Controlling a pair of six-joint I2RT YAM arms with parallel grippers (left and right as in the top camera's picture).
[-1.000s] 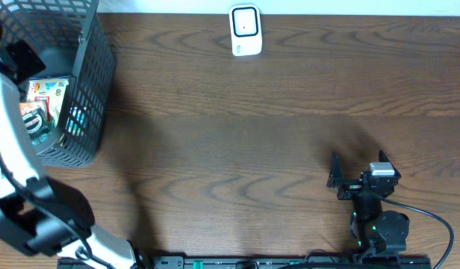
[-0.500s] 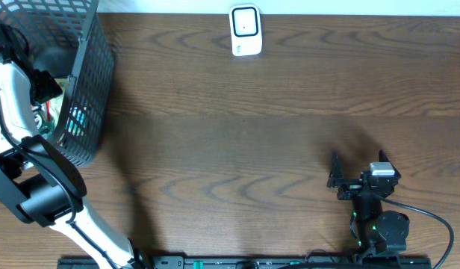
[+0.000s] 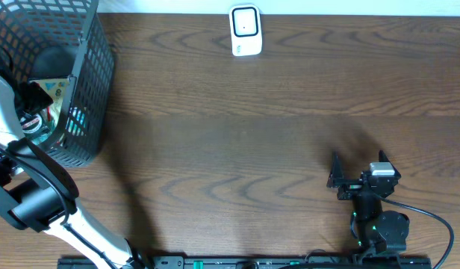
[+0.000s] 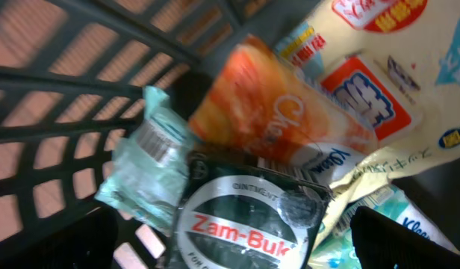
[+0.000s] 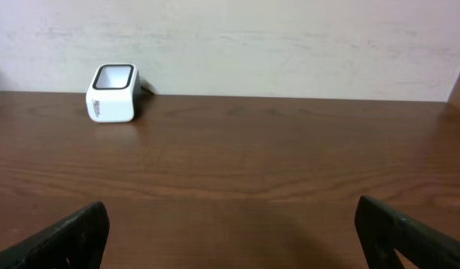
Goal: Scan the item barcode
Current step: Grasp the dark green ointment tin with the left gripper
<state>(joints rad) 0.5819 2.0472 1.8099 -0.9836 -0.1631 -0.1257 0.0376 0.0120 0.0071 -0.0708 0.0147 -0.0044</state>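
A black mesh basket stands at the table's left edge with several packaged items in it. My left gripper is down inside it, open. In the left wrist view my left gripper straddles a square-cornered Zam-Buk box without touching it. Above the box lie an orange pouch, a teal packet with a barcode showing, and a cream packet. The white scanner sits at the far middle of the table, also visible as the scanner in the right wrist view. My right gripper rests open and empty at the near right.
The basket wall closes in on the left of my left gripper. A black cable loops beside the right arm's base. Brown wooden table stretches between the basket and the right arm.
My left gripper has moved from above the middle of the basket down toward the items inside. The right arm has not moved.
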